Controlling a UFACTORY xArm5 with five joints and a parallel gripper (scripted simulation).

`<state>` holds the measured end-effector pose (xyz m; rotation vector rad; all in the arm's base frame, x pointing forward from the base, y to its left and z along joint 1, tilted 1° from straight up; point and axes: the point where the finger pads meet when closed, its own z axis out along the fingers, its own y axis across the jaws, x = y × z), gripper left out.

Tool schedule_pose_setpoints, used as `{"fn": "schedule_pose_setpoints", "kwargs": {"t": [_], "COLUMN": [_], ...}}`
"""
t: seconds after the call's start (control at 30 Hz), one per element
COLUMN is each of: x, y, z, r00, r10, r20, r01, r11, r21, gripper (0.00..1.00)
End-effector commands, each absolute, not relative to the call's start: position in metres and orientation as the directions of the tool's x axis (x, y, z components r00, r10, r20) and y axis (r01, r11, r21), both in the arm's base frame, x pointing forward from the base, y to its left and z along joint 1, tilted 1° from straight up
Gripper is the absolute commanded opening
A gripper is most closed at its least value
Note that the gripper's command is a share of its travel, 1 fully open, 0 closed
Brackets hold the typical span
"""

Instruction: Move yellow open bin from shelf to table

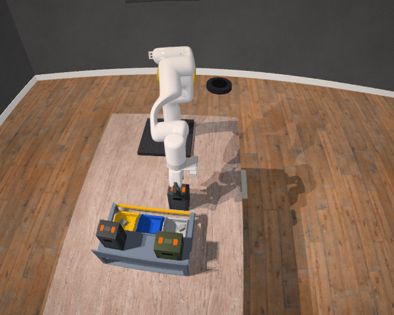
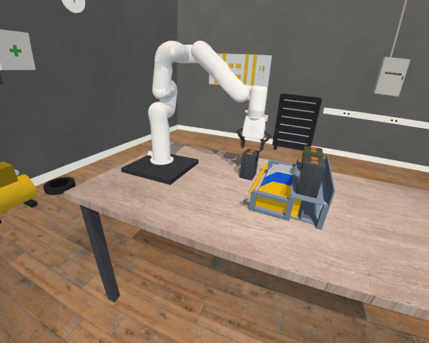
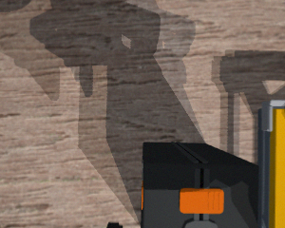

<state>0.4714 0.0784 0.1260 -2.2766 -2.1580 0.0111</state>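
The yellow open bin (image 1: 126, 220) sits at the left end of the grey shelf (image 1: 142, 252), with a small grey part in it; it also shows in the exterior view (image 2: 272, 194). A blue bin (image 1: 150, 224) and a light grey bin (image 1: 175, 225) stand beside it. My gripper (image 1: 177, 187) is open and empty, just above a black case with orange latches (image 1: 178, 199) that stands upright on the table behind the shelf. The side view shows the gripper (image 2: 253, 141) a little above this case (image 2: 249, 163). The wrist view shows the case's top (image 3: 199, 185).
A black closed case (image 1: 110, 234) and an olive closed case (image 1: 169, 245) stand on the shelf's front, higher level. A yellow bar (image 1: 153, 209) runs along the shelf's back edge. The arm's black base plate (image 1: 165, 137) lies at the table's far end.
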Motion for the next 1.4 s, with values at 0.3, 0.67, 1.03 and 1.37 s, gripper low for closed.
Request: {"fn": "schedule_pose_setpoints", "kwargs": {"t": [0.3, 0.67, 1.03, 1.37], "x": [0.473, 0.483, 0.500, 0.513], "y": [0.079, 0.061, 0.034, 0.012], "z": [0.133, 0.133, 0.133, 0.133], "r00": [0.053, 0.053, 0.053, 0.053], "r10": [0.999, 0.999, 0.999, 0.999], "r20": [-0.001, 0.002, 0.002, 0.002], "r01": [0.999, 0.999, 0.999, 0.999], "r11": [-0.053, -0.053, -0.053, -0.053], "r21": [-0.005, -0.007, -0.007, -0.007], "gripper": [1.00, 1.00, 1.00, 1.00]}}
